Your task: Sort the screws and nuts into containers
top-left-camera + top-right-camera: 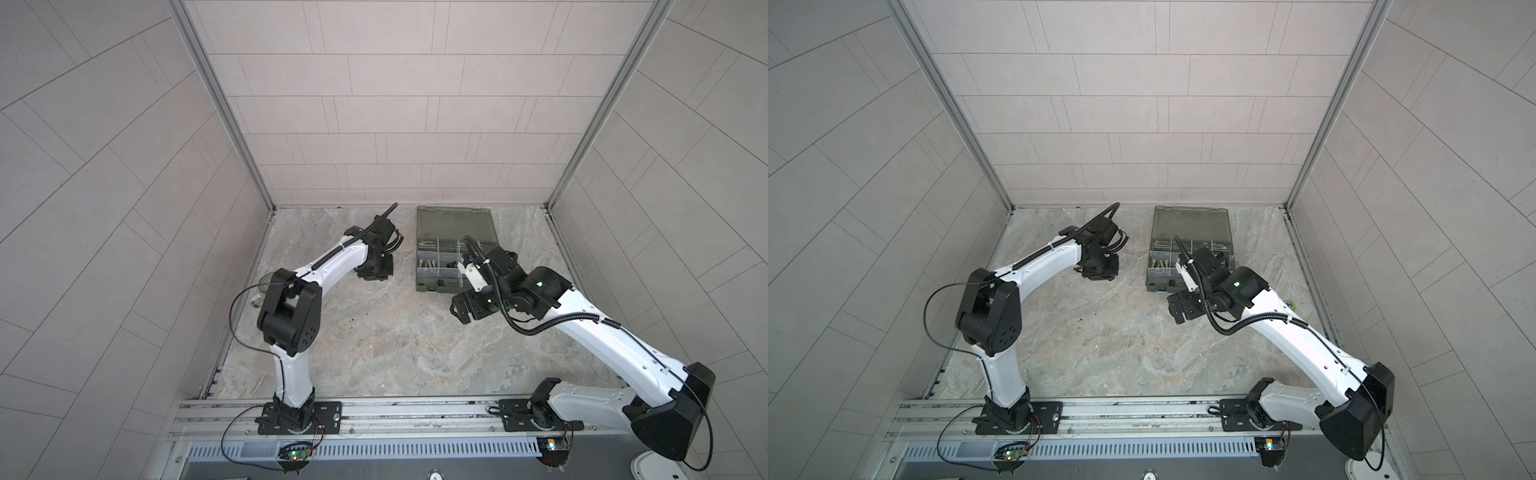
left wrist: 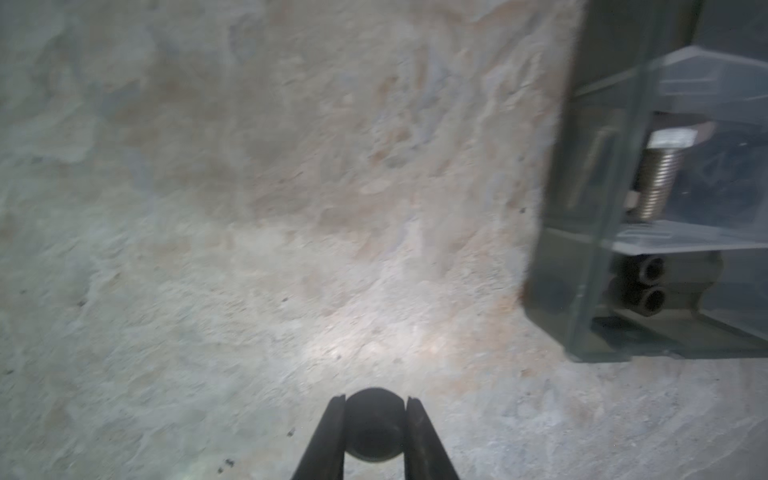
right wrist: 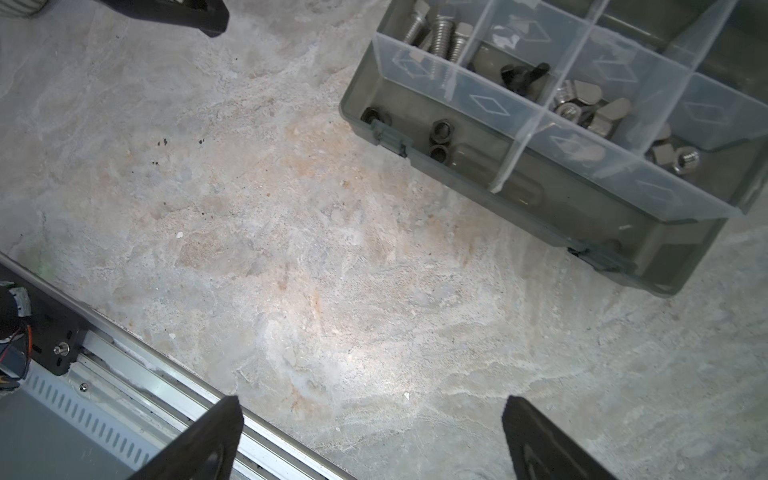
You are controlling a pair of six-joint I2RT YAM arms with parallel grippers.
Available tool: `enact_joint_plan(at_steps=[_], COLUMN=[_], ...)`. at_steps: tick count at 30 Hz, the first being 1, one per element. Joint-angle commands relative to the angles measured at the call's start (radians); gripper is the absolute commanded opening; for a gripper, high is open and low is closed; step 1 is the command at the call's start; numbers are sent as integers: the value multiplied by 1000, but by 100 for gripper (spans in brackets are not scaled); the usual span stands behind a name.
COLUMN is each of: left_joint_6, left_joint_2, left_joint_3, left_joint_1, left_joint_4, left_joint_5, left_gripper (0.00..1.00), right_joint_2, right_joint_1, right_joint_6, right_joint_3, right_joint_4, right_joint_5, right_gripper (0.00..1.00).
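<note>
In the left wrist view my left gripper (image 2: pixel 375 401) is shut on a small round black object (image 2: pixel 374 430), close above the stone table and left of the grey organizer box (image 2: pixel 582 208). In both top views the left gripper (image 1: pixel 374 272) (image 1: pixel 1100 272) points down beside the box (image 1: pixel 455 222) (image 1: pixel 1192 222). The containers hold silver screws (image 3: pixel 440 37) (image 2: pixel 660 178), black hex nuts (image 3: pixel 440 135) (image 2: pixel 648 286), a black wing nut (image 3: pixel 523 75) and silver wing nuts (image 3: pixel 598 112). My right gripper (image 3: pixel 372 405) (image 1: pixel 459 311) hangs open and empty in front of the box.
A ribbed mug (image 1: pixel 262 287) stands at the left, mostly hidden behind the left arm's elbow. The metal rail (image 1: pixel 395 409) (image 3: pixel 145 357) runs along the table's front edge. Tiled walls close in the back and both sides.
</note>
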Motion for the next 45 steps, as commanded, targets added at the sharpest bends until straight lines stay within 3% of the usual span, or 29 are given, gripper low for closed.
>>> enact_joint_plan(at_steps=[1,10,21,22,30,35,39,45], left_joint_6=[21,32,33,33,49,69,81,207], left_joint_2=[97,300,353,354,274,34,-285,-738], left_joint_3=[147,465,510,511,481,273,-80,-569], left_joint_1=[-63,-167,-182,-181,-182,-157,-66,88], left_joint_4=[-102,-183,-182,-181,-134,-23,175,412], left_joint_5=[-5,34,56,57,-10,-137,-225,-410], left_gripper=[23,23,25,29,99,100,100,100], right_joint_2=[-67,-201,-238,-235,-221,-185,-154,-135], right_joint_1=[-41,-146,-183,-185,-192,-191,-193,-197], right_joint_6=[32,37,23,21,8,-3,-3,-53], right_joint_3=[-36,-83,-85,-85,-75,-72,-75,-133], right_joint_4=[-44,-117,-165,-167,-167,-114,-29,124], right_joint_5=[28,39,48,46,38,33,67,193], right_gripper=[99,99,99,99,99,99,99,99])
